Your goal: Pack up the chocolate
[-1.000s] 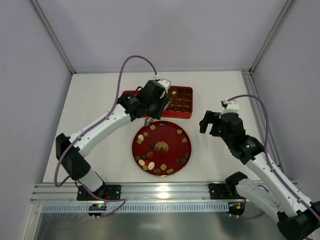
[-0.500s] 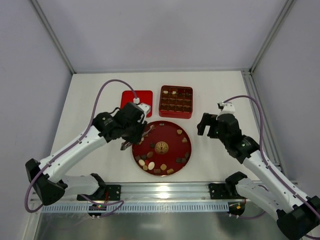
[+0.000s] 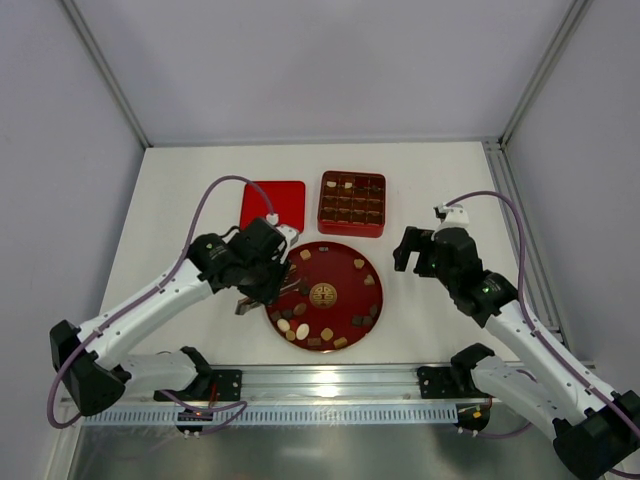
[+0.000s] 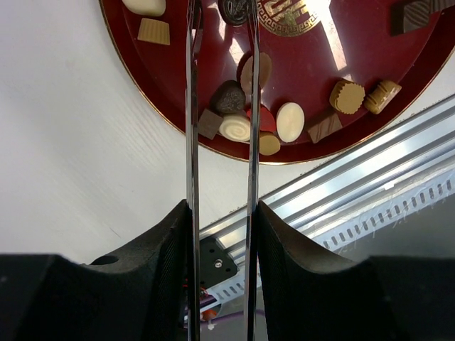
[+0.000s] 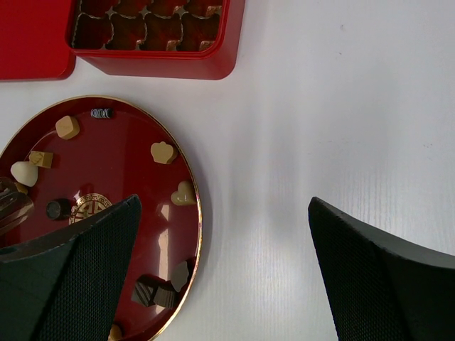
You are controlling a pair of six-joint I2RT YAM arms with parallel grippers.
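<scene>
Many small chocolates, dark, tan and cream, lie around the round red plate. The square red box with grid compartments holds several pieces. My left gripper is shut on metal tongs. The tong blades stand slightly apart over the plate's left part, their tips either side of a dark round chocolate. A cream oval and a swirl piece lie nearby. My right gripper is wide open and empty above bare table right of the plate.
The red box lid lies flat left of the box. An aluminium rail runs along the near edge. Frame posts stand at the back corners. The box and a cream heart chocolate show in the right wrist view.
My left arm has swung from over the box back and down to the plate's left side, carrying the tongs. The right arm has barely moved.
</scene>
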